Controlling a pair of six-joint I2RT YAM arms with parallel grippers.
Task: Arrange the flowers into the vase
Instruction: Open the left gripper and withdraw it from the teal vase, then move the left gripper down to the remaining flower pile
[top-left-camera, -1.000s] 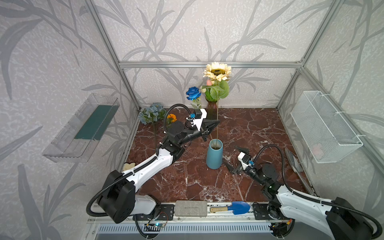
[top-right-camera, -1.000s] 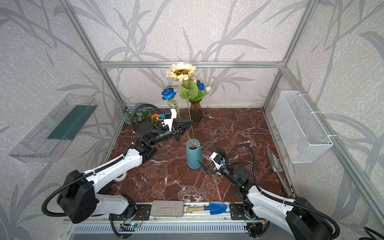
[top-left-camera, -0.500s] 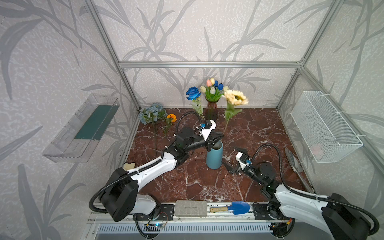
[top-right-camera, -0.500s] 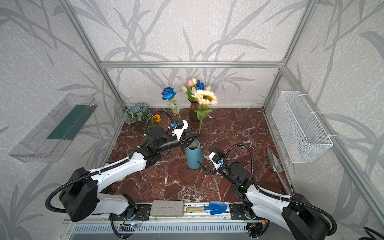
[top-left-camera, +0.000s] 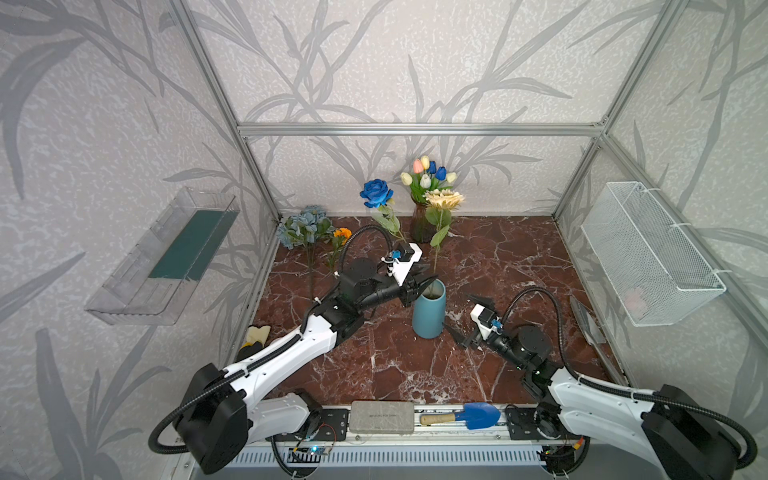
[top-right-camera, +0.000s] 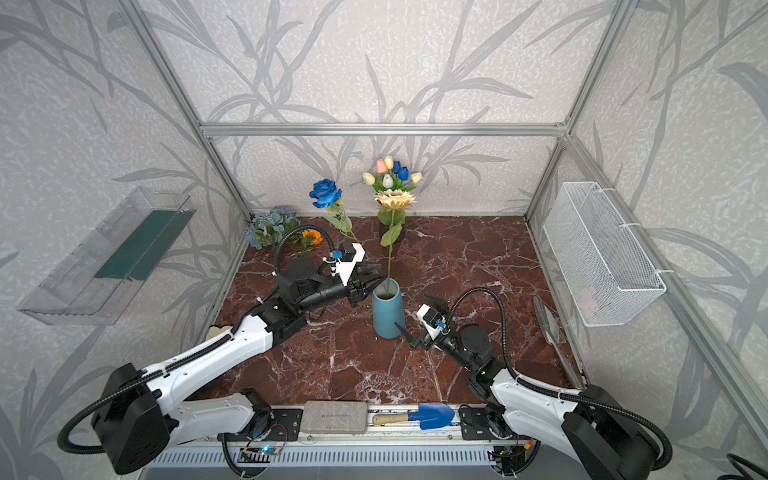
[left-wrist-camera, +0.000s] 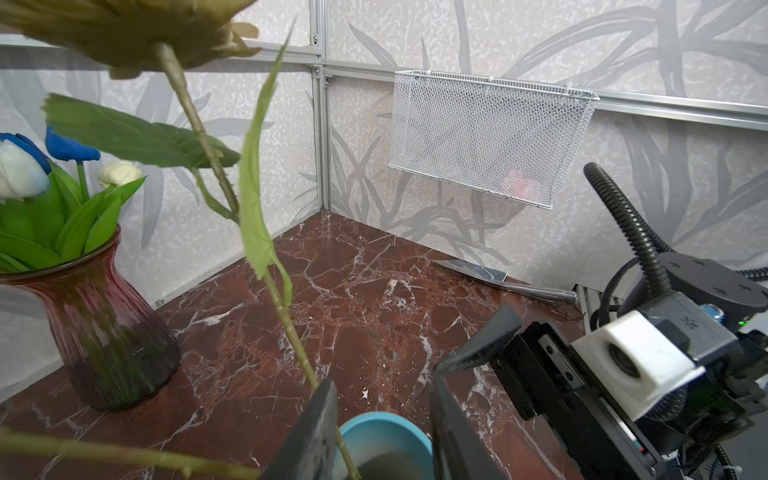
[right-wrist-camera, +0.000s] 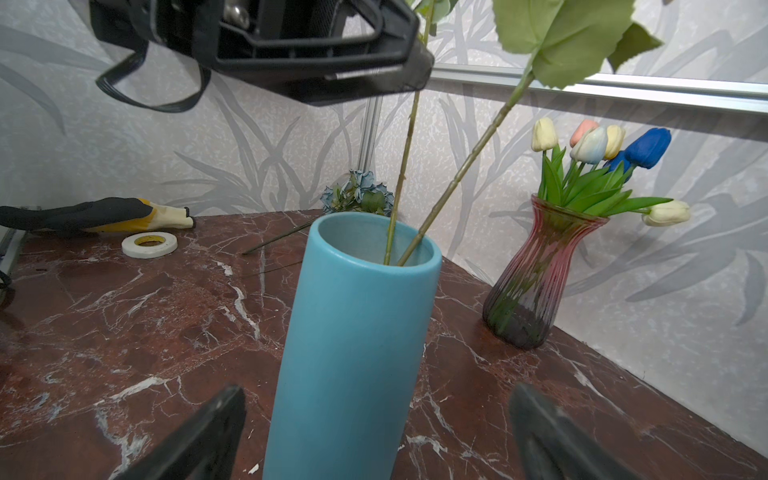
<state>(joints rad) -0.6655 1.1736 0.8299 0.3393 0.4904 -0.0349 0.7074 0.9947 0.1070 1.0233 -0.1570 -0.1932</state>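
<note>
Flowers lying loose, dusty-blue hydrangeas (top-left-camera: 305, 224) and an orange bloom (top-left-camera: 343, 233), rest on the marble floor (top-left-camera: 498, 257) well apart from the left gripper (top-left-camera: 429, 276), behind it and off to its left. The deep-blue rose (top-left-camera: 375, 193) and cream daisy (top-left-camera: 444, 199) stand in the blue vase (top-left-camera: 429, 316), at whose rim this gripper sits. Its jaws are partly apart and clamp nothing. In the left wrist view the daisy stem (left-wrist-camera: 291, 328) runs down past one finger (left-wrist-camera: 313, 432) into the vase mouth, with clear space to the other finger. Tulips (top-left-camera: 426, 176) fill a red glass vase (top-left-camera: 420, 230) farther beyond its fingertips. The right gripper (top-left-camera: 458, 311) is just beside the blue vase on the opposite side, jaws spread wide and empty, with the vase straight ahead of its fingertips.
</note>
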